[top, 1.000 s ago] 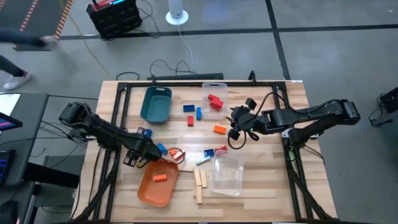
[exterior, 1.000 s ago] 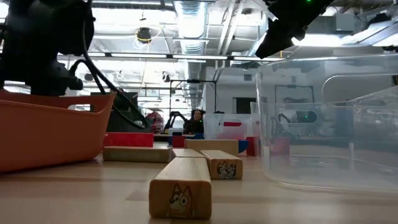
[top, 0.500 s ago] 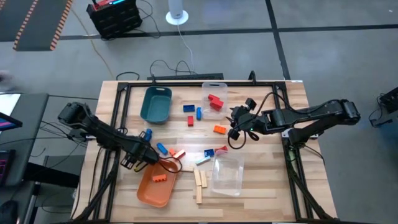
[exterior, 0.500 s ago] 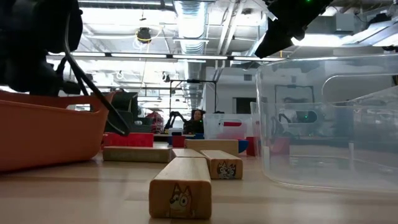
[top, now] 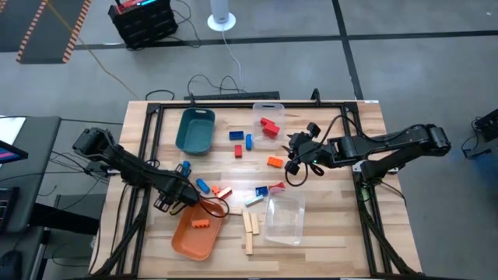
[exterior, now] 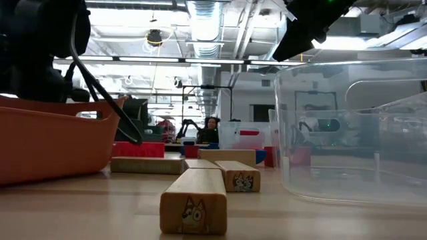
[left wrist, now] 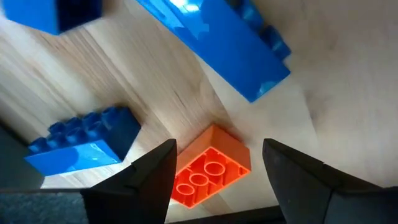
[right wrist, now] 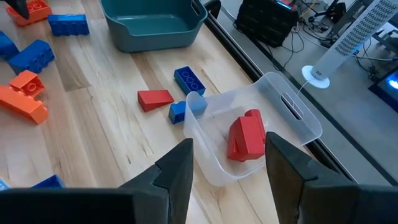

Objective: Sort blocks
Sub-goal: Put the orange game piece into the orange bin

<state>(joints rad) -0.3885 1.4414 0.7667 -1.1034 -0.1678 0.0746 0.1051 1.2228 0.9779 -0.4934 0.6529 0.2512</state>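
Note:
My left gripper (top: 180, 200) points steeply down at the table beyond and left of the orange tray (top: 187, 241). It is open, with a finger on either side of an orange brick (left wrist: 210, 174) that lies underside up on the table. Blue bricks (left wrist: 81, 140) (left wrist: 214, 43) lie just beyond it. Another orange brick (top: 202, 224) lies in the tray. My right gripper (top: 296, 155) hangs open and empty above the table's middle, near an orange block (top: 275, 162). Its wrist view shows red blocks (right wrist: 247, 137) in a clear bin (right wrist: 292, 112).
A teal tray (top: 195, 130) stands at the far left. A second clear bin (top: 284, 218) lies near the front, with light-wood pieces (top: 250, 225) beside it. Loose blue, red and orange bricks (top: 237, 140) are scattered across the middle. Black rails (top: 148, 148) run along both table sides.
My left gripper has turned a little about its wrist while staying over the table beyond and left of the orange tray. The blocks and trays lie as before.

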